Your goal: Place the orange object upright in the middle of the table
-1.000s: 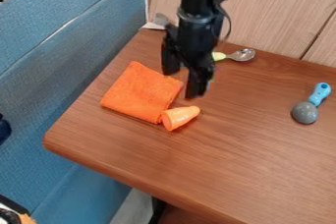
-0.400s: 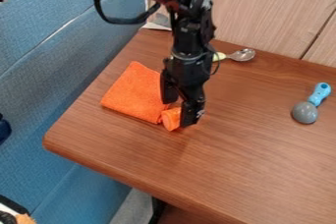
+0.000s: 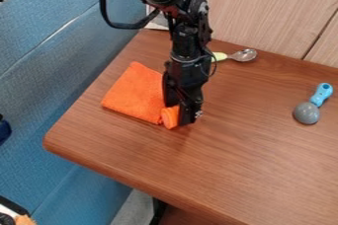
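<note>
1. The orange object (image 3: 170,117) is at the lower right corner of the orange cloth (image 3: 134,93). It seems to lie on its side, the round end turned to the near-left side, and it is not upright. It touches this cloth.

2. The gripper (image 3: 180,113) is down at the same corner of the cloth and covers a part of the object. I cannot tell whether it is open or already closed on the object.

3. In my judgement, the step in hand is the grasp, and the task is at its beginning. Next, a firm hold is needed, then a lift to the right of the cloth, where the middle of the table (image 3: 244,150) is.

4. The first risk is the cloth: being so close, its corner could be caught with the object and dragged along.

5. The second risk is rolling. The object looks rounded, so a hold off its centre could push it out sideways.

6. The third risk is the final placing. If the object is not turned enough before the release, it could stand on its edge and fall.

7. The spoon (image 3: 244,55), behind and to the right of the cloth, seems little danger.
</note>
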You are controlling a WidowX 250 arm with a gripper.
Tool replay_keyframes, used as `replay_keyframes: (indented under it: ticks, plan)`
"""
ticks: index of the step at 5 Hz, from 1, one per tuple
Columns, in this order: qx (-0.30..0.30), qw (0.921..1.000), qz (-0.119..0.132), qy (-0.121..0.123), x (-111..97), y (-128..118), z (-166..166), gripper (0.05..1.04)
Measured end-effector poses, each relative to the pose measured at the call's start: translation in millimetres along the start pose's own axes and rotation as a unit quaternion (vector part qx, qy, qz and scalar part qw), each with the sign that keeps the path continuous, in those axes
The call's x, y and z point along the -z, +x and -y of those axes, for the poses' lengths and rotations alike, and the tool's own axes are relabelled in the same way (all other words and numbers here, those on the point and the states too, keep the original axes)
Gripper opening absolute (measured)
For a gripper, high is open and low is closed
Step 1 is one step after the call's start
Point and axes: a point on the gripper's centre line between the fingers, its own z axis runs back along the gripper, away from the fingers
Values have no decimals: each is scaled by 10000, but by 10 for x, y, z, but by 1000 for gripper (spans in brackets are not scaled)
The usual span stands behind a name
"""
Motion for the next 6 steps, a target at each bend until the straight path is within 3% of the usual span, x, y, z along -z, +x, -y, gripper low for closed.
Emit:
replay_keyframes:
  ticks: [1,3,4,5,6]
  plan:
    - [139,9999,-35,58,-2,33,45,529]
    - [225,9997,95,16,-7,26,115,513]
    - [418,9983,416,18,-137,63,153,513]
    - [430,9897,1360,-105,-318,199,197,513]
    - [399,9728,2265,-255,-443,324,185,513]
